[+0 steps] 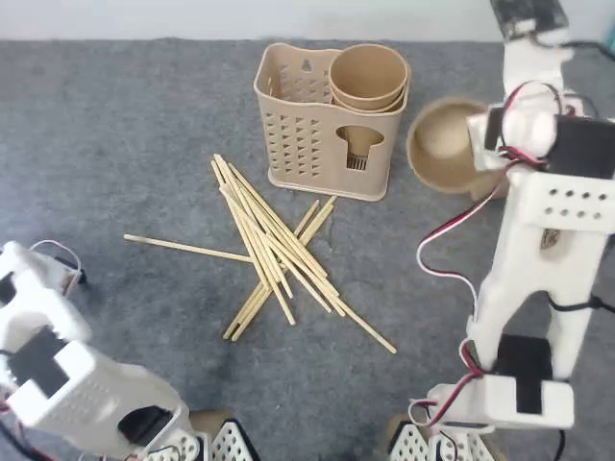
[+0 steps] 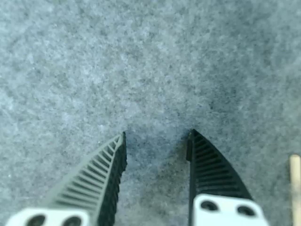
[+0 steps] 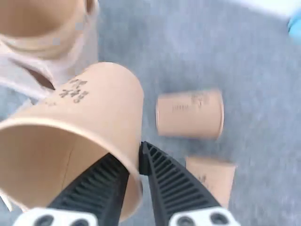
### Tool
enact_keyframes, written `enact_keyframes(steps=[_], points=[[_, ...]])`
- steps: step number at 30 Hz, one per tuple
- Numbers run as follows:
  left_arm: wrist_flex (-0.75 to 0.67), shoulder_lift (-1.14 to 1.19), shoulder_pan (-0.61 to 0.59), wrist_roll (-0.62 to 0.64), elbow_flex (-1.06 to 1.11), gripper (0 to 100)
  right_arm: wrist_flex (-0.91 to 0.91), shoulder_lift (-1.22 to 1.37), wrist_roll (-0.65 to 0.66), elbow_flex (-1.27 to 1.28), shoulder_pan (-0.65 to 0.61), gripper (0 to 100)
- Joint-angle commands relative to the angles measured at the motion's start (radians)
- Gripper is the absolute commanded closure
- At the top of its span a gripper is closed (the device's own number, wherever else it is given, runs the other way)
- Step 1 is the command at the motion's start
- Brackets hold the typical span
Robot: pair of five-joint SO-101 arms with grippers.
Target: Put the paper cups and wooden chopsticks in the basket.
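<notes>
Felt, grey and nubbly, covers the worktop (image 1: 106, 134). At its near left corner the left arm (image 1: 67, 384) sits folded low. The left fingers (image 2: 113, 162) are spread apart over bare felt with nothing between them, and the end of one chopstick (image 2: 295, 183) lies near them.

Toward the middle, the wooden chopsticks (image 1: 274, 250) lie in a loose, crossed heap, with one stray stick (image 1: 183, 248) lying flat out to the left. Just behind the heap stands the basket (image 1: 303, 130), an upright beige plastic box with holed walls and two compartments. Its right compartment holds stacked paper cups (image 1: 369, 72), mouths up.

Just right of the basket, a held cup (image 1: 444, 144) is tipped on its side with its mouth facing the right arm (image 1: 538, 250). The right fingers (image 3: 157, 167) are clamped on this cup's rim, one inside the mouth and one against the outer wall. Beyond it, two more cups lie on their sides on the felt, one farther (image 3: 189, 114) and one nearer (image 3: 210, 175).
</notes>
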Motion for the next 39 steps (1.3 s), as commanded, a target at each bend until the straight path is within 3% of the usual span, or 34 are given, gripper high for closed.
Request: enact_keyframes(steps=[1,7,18,30,36,39], points=[[0.017,-0.002,0.014,-0.014,-0.033,80,0.01,0.022,-0.058,-0.215,-0.058,99.1],[0.017,0.002,0.029,-0.014,-0.033,80,-0.073,0.122,-0.137,-0.399,-0.125,99.1],[0.014,-0.002,0.046,-0.015,-0.021,80,-0.214,0.297,-0.192,-0.405,-0.18,99.1],[0.009,-0.002,0.064,-0.015,-0.021,80,-0.199,0.334,-0.187,-0.402,-0.248,98.7],[0.011,-0.002,0.061,-0.015,-0.019,80,-0.199,0.374,-0.196,-0.407,-0.243,79.8],[0.011,-0.002,0.061,-0.015,-0.019,80,-0.185,0.374,-0.198,-0.45,-0.242,75.7]])
